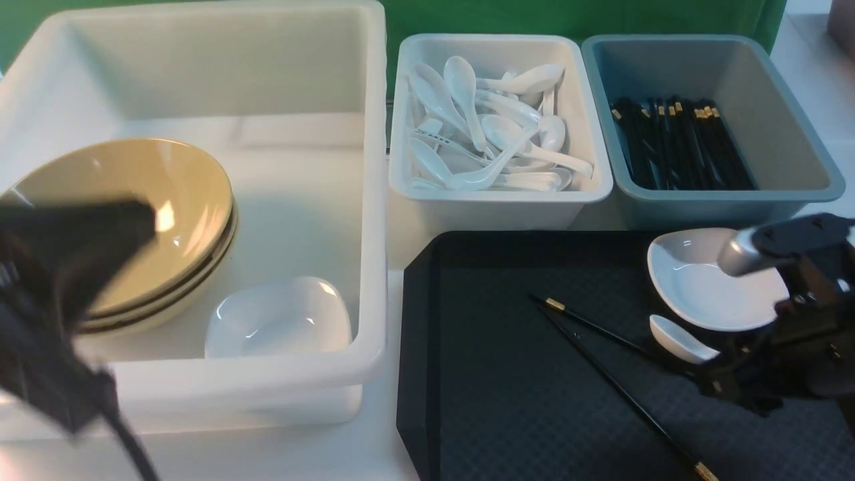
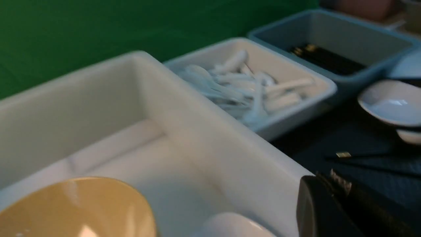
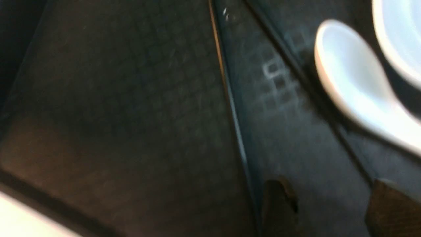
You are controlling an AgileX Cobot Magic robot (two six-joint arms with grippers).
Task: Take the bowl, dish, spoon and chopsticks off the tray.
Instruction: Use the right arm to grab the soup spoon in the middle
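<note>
Chopsticks [image 1: 555,304], spoon [image 1: 680,339], dish [image 1: 708,284] on tray [image 1: 507,394]; right gripper [image 3: 330,204] apart, left gripper [image 2: 330,184] together.

front: bright, highlights on tan bowls [image 1: 153,220] and white dish [image 1: 715,280], left arm [image 1: 60,300] blurred | left wrist: dimmer, soft focus throughout | right wrist: dark, grainy, brownish cast over tray [image 3: 131,148], spoon [image 3: 355,75] glowing pale, jaws blurred, one corner washed out

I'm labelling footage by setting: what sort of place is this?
Probably a dish-sorting station: a tub of spoons, a tub of black chopsticks, and stacked bowls in a bin.
</note>
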